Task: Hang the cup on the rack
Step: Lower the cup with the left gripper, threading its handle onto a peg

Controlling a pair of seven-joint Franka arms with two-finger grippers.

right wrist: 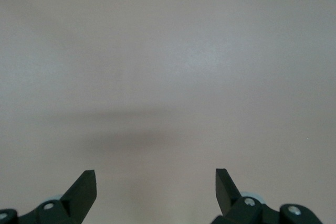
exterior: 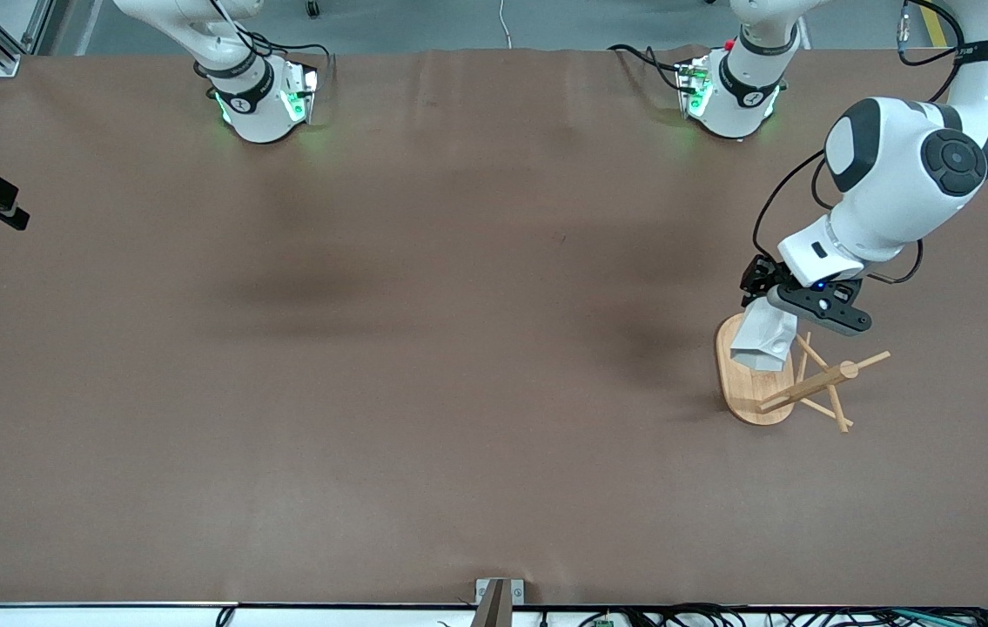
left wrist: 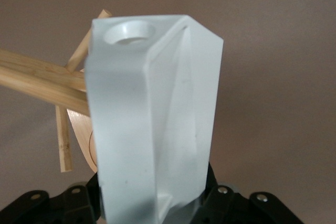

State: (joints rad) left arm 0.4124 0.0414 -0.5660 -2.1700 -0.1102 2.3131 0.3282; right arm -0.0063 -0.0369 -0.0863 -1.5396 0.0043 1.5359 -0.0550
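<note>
cup (left wrist: 157, 129) was up in the air, gripped by the left gripper (exterior: 794, 306) and held directly over the rack (exterior: 785, 383), above the oval base on the side away from the pegs' free ends. in the left wrist view the cup's blocky handle with its round hole faced away from the wrist, and two bamboo pegs ran up against the side of the cup; could not tell whether they touched it. no peg was through the handle hole.

left fingers were closed on the cup's body near its upper end; only the black finger mounts showed on each side of it.

rack stood on the worktop (exterior: 424, 348) toward the left arm's end, base flat, post and crossing pegs pointing toward the front camera and outward from the base.

right gripper (right wrist: 156, 192) was at the left edge of the front view; its wrist view showed fingers spread wide with nothing between them, over bare worktop. right arm waited.

progress judgement: pick-up and carry to the rack done. left to do: line the handle hole onto a peg tip, slide it on, release, withdraw.
</note>
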